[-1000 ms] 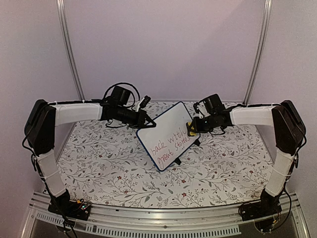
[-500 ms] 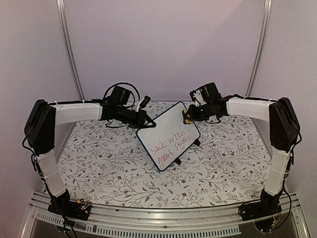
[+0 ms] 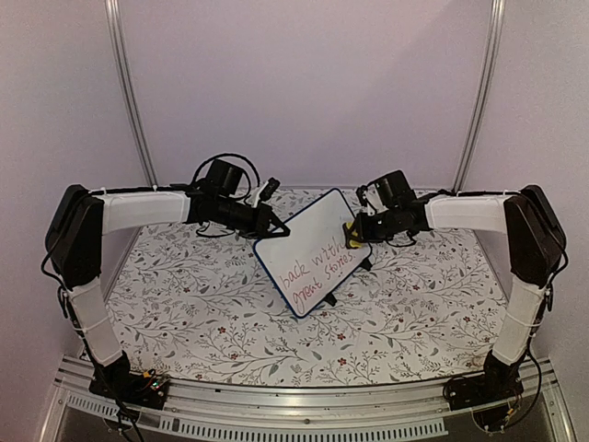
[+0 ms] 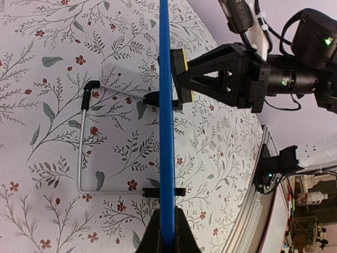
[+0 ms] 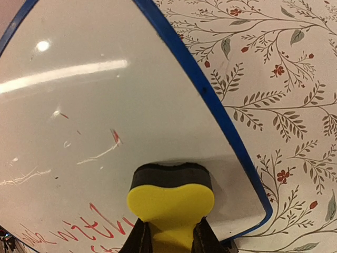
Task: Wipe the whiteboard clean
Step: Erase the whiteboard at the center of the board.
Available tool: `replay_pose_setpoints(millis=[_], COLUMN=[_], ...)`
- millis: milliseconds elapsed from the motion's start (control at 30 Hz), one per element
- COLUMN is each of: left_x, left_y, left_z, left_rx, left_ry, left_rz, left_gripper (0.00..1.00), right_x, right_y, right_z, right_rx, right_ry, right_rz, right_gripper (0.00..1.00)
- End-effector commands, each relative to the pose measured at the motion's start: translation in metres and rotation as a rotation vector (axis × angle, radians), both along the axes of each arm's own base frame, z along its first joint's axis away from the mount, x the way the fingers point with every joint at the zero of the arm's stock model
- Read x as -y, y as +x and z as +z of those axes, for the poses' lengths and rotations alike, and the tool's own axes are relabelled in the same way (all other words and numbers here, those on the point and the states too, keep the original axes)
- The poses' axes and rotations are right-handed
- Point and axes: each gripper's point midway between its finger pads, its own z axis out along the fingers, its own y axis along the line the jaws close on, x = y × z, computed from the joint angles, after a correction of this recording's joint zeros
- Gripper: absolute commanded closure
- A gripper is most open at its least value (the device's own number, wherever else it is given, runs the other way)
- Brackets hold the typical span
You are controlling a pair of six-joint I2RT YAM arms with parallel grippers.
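Top external view: at mid-desk (image 3: pixel 202 313) the whiteboard (image 3: pixel 308 244) stands tilted, face toward us, long axis near-left to far-right; we find its stand mostly hidden. Left gripper (image 3: pixel 278 230) jaws pinch its far-left edge. Right gripper (image 3: pixel 355 236) jaws pinch a yellow sponge (image 5: pixel 169 203) against its right corner.

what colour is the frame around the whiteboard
Blue. The whiteboard frame shows best in the right wrist view, as a bright blue edge along the rounded corner.

The left arm (image 3: pixel 147 207) and right arm (image 3: pixel 465 212) stretch inward, shoulders raised. The left jaws and right jaws are pinched closed, facing each other closely.
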Motion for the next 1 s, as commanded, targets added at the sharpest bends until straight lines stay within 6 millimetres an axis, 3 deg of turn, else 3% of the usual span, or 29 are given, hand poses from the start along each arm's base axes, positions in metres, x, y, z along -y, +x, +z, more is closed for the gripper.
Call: replay_pose_setpoints(millis=[0,200,400,600,733,967], left_x=[0.011,0.010,0.009,0.009,0.008,0.009], left_y=[-0.018,-0.018,-0.018,-0.017,-0.016,-0.017], left_z=[-0.004,-0.002,-0.001,-0.001,0.000,0.001], left_rx=[0.031,0.041,0.049,0.048,0.058,0.054], left_ry=[0.019,0.024,0.026,0.028,0.036,0.029], left_rz=[-0.090,-0.085,-0.084,-0.084,-0.077,-0.081], left_gripper=[1.00,1.00,1.00,1.00,1.00,1.00], right_x=[0.006,0.001,-0.014,-0.021,-0.016,0.006], right_y=[-0.025,-0.015,0.011,0.023,0.014,-0.023], right_z=[-0.016,-0.002,0.020,0.021,0.010,-0.015], right_rx=[-0.056,-0.013,0.047,0.056,0.026,-0.041], right_ry=[-0.047,-0.041,-0.023,-0.030,-0.049,-0.086], right_rz=[0.025,0.026,0.035,0.044,0.047,0.058], right_gripper=[0.83,0.83,0.83,0.83,0.83,0.83])
